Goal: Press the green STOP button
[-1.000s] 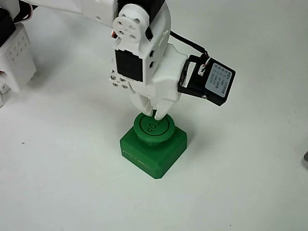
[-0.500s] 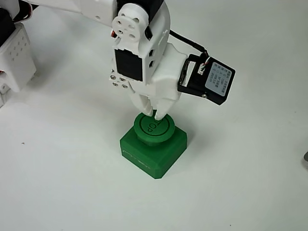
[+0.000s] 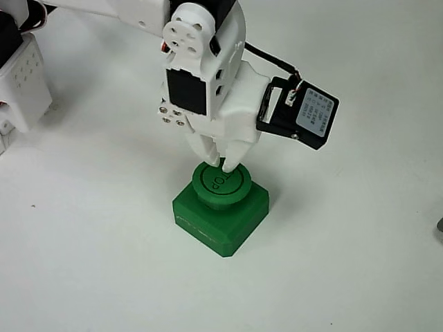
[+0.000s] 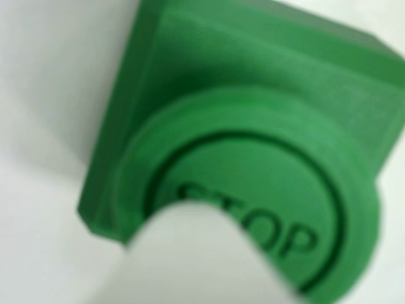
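The green STOP button (image 3: pixel 220 185) sits on its square green base in the middle of the white table. My white gripper (image 3: pixel 225 165) points straight down with its fingers together, and the tips touch the far edge of the round cap. In the wrist view the cap (image 4: pixel 266 209) looms large and blurred, its engraved ring and STOP letters visible. A white fingertip (image 4: pixel 202 259) covers the start of the word.
The white table (image 3: pixel 346 263) spreads bare around the button. The arm's white base (image 3: pixel 24 79) stands at the far left. A black camera module (image 3: pixel 304 114) hangs off the wrist to the right. A small dark object (image 3: pixel 440 228) shows at the right edge.
The wrist has shifted very slightly; the gripper's tips stay on the cap and the button has not moved.
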